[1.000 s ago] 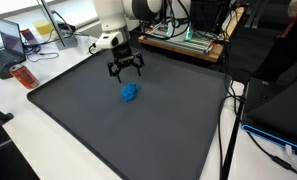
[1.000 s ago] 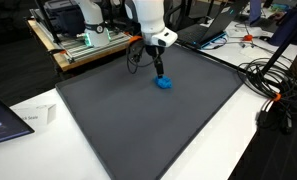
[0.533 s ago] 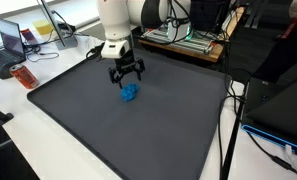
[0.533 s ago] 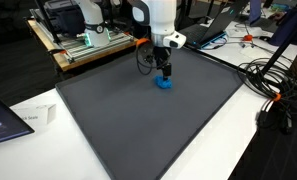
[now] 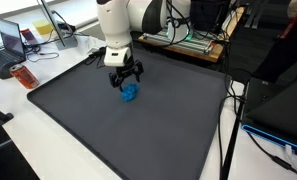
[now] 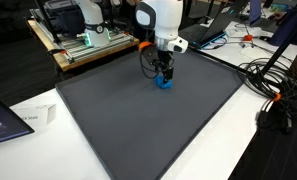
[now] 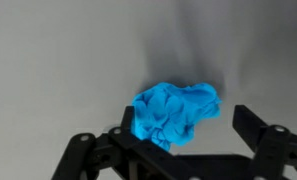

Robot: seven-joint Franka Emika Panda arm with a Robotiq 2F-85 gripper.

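Worktop (image 5: 148, 140): dark mat, carries the cloth. Gripper (image 5: 126, 78): hovers just above the cloth, fingers (image 7: 260, 132) spread wide, holding nothing. Cloth (image 7: 176, 112): blue, crumpled, on the mat beneath the gripper; step judged as approach, and a grip calls for a straight descent before closing.

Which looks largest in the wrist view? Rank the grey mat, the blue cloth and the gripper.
1. grey mat, filling the background.
2. gripper, nearer the camera and cropped.
3. blue cloth.
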